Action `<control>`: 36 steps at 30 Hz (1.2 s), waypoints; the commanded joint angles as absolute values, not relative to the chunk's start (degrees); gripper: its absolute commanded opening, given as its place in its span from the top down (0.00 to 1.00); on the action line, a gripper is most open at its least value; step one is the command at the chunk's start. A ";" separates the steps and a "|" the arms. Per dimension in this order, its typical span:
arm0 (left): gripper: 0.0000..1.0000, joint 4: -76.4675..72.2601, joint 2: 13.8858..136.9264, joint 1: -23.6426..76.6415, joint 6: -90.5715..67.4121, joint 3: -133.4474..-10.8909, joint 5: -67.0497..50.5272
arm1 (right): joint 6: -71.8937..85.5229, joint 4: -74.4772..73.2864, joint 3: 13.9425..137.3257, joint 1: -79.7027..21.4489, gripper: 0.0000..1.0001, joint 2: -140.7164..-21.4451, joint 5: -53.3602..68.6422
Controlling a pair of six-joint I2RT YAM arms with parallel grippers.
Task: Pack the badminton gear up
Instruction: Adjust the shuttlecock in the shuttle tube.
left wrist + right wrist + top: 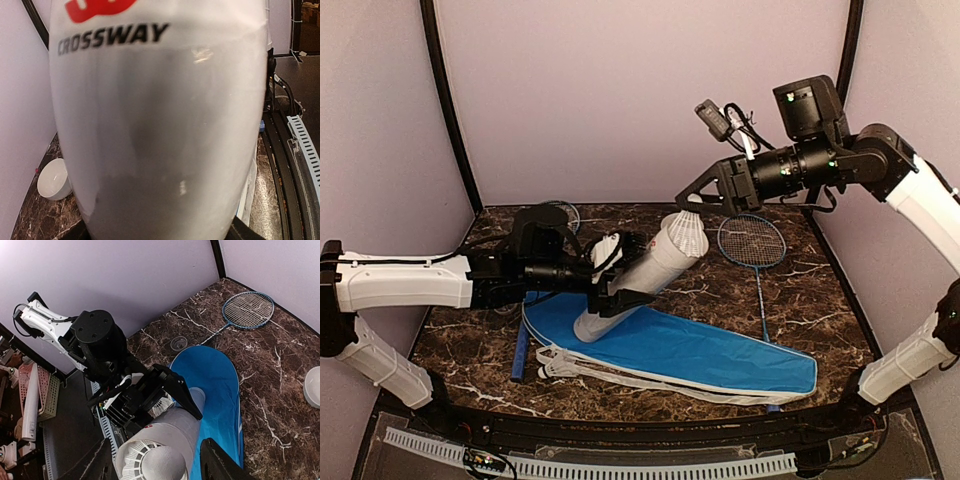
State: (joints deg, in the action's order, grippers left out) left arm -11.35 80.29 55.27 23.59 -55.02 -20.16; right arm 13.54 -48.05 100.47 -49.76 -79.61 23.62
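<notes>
My left gripper is shut on the long white tube, which it holds tilted, its low end resting on the blue racket cover. The tube fills the left wrist view. A white shuttlecock sits in the tube's raised mouth. My right gripper hangs just above that mouth, open, one finger on each side and touching nothing. One racket lies at the back right. The other racket lies behind the left arm. Another shuttlecock shows beside the left gripper.
A small white bowl stands on the marble table near the wall, also visible as the bowl at the right wrist view's edge. A small round clear lid lies by the cover's rounded end. Purple walls enclose the table.
</notes>
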 commanded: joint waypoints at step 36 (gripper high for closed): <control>0.33 -6.33 80.81 55.55 18.31 -54.61 -21.53 | 18.28 -22.39 82.53 -49.51 0.85 -70.03 16.12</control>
State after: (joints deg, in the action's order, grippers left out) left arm -11.44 80.31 55.18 21.17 -55.02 -19.66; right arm 16.93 -29.98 83.92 -49.60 -71.13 18.94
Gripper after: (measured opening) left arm 0.678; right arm 0.252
